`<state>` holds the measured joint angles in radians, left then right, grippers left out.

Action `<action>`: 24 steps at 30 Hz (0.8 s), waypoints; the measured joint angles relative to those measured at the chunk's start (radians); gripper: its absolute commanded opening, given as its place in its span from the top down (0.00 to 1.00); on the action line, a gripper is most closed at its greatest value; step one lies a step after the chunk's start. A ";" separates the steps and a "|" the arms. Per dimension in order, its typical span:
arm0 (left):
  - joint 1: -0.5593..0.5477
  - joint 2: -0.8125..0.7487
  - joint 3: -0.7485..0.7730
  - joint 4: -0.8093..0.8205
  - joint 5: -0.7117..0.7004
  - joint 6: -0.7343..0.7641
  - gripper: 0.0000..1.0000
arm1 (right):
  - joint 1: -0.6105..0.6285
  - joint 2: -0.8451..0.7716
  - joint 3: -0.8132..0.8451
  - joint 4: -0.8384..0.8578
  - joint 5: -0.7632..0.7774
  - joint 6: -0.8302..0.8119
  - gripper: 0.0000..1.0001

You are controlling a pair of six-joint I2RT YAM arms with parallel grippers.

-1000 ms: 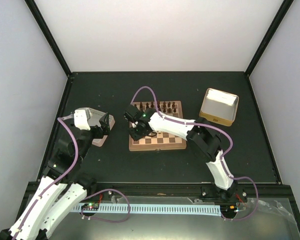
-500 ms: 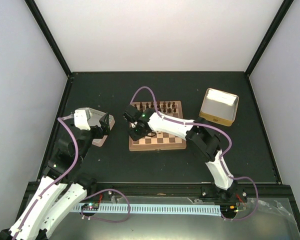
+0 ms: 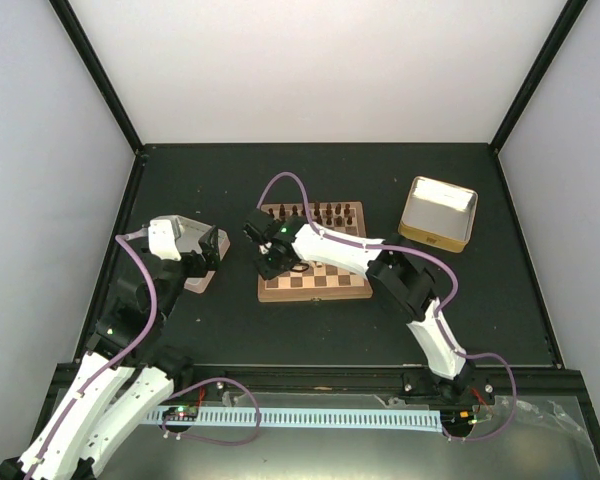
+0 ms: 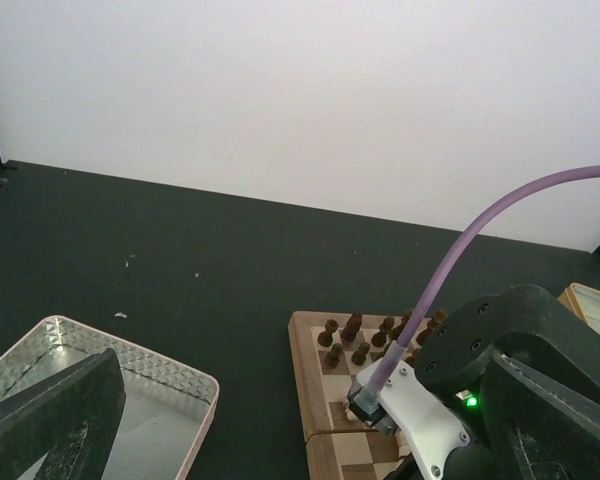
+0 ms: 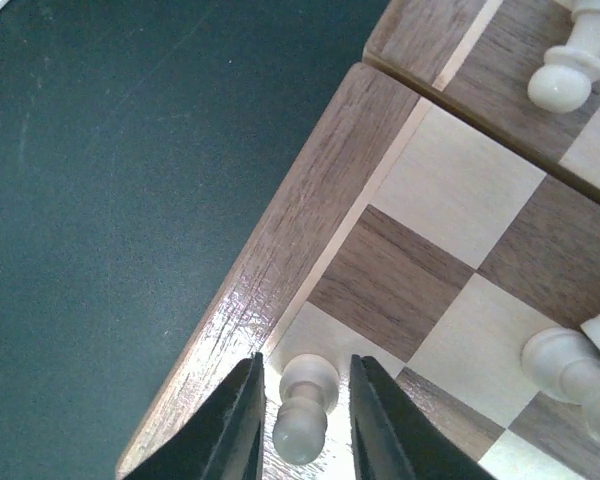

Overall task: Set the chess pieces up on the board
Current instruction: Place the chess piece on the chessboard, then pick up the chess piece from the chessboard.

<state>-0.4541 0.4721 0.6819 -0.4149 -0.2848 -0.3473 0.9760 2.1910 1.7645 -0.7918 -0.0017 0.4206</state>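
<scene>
Straddling the upright pale pawn (image 5: pixel 305 410) with slim gaps at the board's (image 3: pixel 315 293) eight-o'clock edge, the right gripper (image 5: pixel 306 372) should probably rise straight up, brushing nothing.

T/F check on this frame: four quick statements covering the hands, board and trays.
1. The right hand straddles a pale pawn standing at the edge of the board. True.
2. The dark pieces stand on the board's far rows. True.
3. The left hand hovers over the board. False: it is over the pink-rimmed tray beside it.
4. The gold tray rests on the board. False: it sits on the table, apart.
</scene>
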 measured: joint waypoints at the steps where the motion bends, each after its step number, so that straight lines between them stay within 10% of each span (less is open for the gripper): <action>1: 0.000 0.000 0.000 0.000 0.000 0.000 0.01 | 0.000 0.000 0.000 -0.002 0.000 0.000 0.70; 24: 0.000 0.002 0.000 0.000 -0.003 0.000 0.01 | -0.092 -0.167 -0.106 0.077 0.085 0.069 0.63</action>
<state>-0.4541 0.4736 0.6815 -0.4149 -0.2878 -0.3473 0.8837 2.0235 1.6581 -0.7151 0.0830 0.4896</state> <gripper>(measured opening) 0.988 0.358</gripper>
